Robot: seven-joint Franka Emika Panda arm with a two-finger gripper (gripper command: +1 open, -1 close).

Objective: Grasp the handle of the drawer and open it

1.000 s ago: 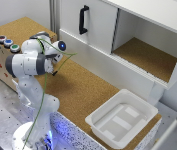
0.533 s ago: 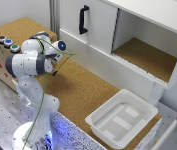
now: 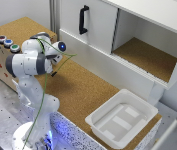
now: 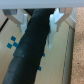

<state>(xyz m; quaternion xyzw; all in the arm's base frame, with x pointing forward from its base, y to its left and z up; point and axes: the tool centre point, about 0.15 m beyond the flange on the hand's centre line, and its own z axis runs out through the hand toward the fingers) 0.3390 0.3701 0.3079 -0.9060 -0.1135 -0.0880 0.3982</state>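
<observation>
Two pale fingers [image 4: 54, 21] of the gripper [image 4: 38, 20] stand apart on either side of a thick black bar-shaped handle [image 4: 35, 52] in the wrist view, not visibly pressing it. If they close off-centre, one pad could ride over the rounded bar and slip as the pull begins. Oddly, the exterior view shows the white robot arm [image 3: 30, 62] well apart from the black cabinet handle [image 3: 82, 19], so what the wrist camera sees is uncertain.

Matt black handle [image 3: 82, 19] on smooth white cabinet [image 3: 100, 25]
</observation>
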